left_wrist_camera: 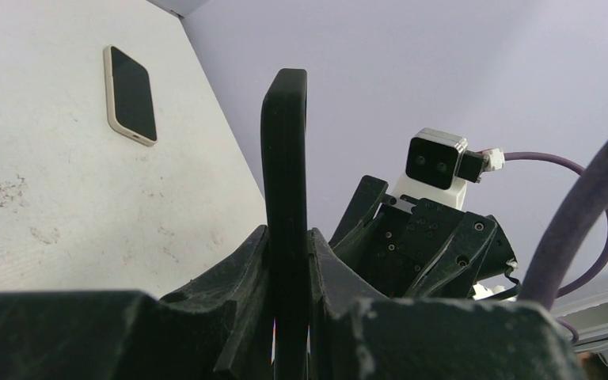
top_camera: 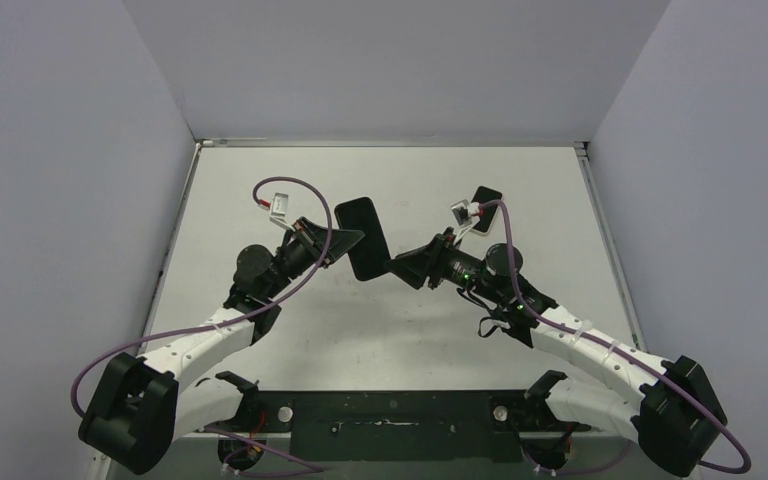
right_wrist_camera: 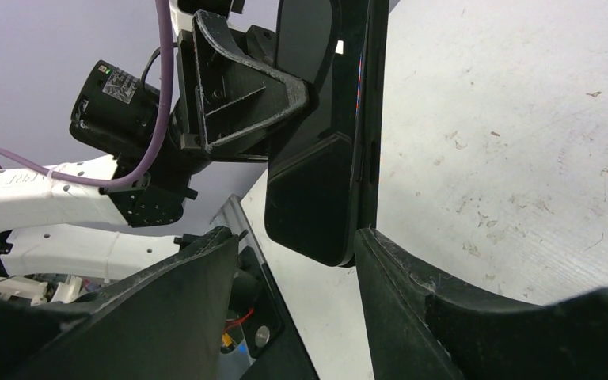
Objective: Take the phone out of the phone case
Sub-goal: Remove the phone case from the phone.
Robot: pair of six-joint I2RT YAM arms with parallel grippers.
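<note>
My left gripper (top_camera: pixel 343 240) is shut on the edge of a black phone case (top_camera: pixel 363 238) and holds it upright above the table. In the left wrist view the case (left_wrist_camera: pixel 285 158) stands edge-on between the left gripper's (left_wrist_camera: pixel 289 253) fingers. In the right wrist view the case (right_wrist_camera: pixel 324 158) shows a glossy dark face inside a thicker black rim; I cannot tell whether a phone sits in it. My right gripper (top_camera: pixel 402 265) is open, and in its own view the right gripper (right_wrist_camera: pixel 297 269) straddles the case's lower end, with one finger (right_wrist_camera: pixel 412 277) right by its corner.
A second phone with a cream edge and dark screen (top_camera: pixel 485 196) lies flat on the white table (top_camera: pixel 260 200) at the back right; it also shows in the left wrist view (left_wrist_camera: pixel 131 95). Grey walls enclose the table on three sides.
</note>
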